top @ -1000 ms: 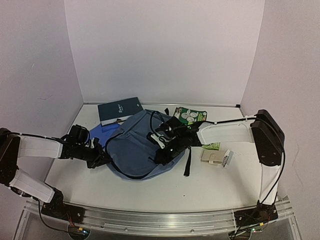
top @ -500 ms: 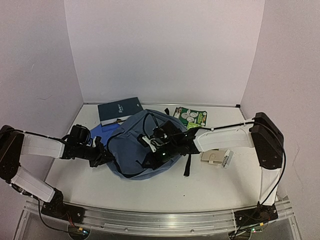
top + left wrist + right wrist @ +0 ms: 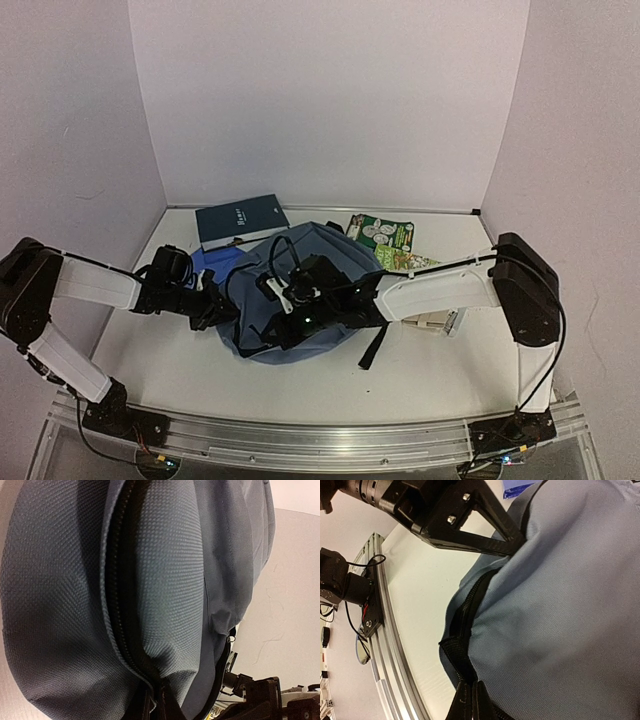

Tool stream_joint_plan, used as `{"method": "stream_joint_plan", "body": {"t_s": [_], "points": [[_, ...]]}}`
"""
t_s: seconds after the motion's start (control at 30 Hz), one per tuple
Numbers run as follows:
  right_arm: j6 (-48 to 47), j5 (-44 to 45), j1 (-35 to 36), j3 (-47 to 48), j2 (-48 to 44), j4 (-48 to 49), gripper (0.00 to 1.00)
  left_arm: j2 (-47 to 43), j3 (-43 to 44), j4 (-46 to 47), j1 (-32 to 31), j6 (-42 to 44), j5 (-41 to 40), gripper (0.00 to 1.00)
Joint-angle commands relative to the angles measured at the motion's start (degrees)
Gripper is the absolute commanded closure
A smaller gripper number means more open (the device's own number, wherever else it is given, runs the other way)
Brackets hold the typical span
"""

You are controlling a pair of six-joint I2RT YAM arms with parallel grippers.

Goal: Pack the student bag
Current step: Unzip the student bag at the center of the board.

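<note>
Mostly, can see only blue cloth and black zipper (image 3: 122, 605) of the student bag (image 3: 335, 255), in the middle of the desk (image 3: 300, 400). Left gripper (image 3: 154, 702) jaws pinched on its side, tips buried in cloth. Right gripper (image 3: 469, 700) jaws squeezed on its rim, tips at the zipper.

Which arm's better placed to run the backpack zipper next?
Right, probably. The right gripper is pinched on the student bag at its zipper, track running ahead of it. The left gripper clamps the bag's left edge, better as an anchor.
</note>
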Motion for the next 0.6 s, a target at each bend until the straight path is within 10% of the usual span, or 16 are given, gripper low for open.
{"method": "stream_joint_plan", "body": {"t_s": [0.0,0.17,0.43,0.57], "points": [[2.8,4.9,1.8,3.0,0.4,6.9,1.0,1.3,3.7,4.7,-1.7,0.0,1.0,1.0],[3.9,8.9,2.0,0.7,-1.4,7.7,1.0,-0.6,7.0,-1.2,-1.7,4.2,-2.1,0.98],[4.8,12.6,2.0,-2.5,-4.2,7.9,1.0,-14.0,7.9,-18.8,-1.5,8.8,-14.4,0.55],[5.2,11.9,2.0,-3.0,-4.5,9.0,1.0,-18.4,7.6,-23.0,-1.6,9.5,-13.9,0.67]]}}
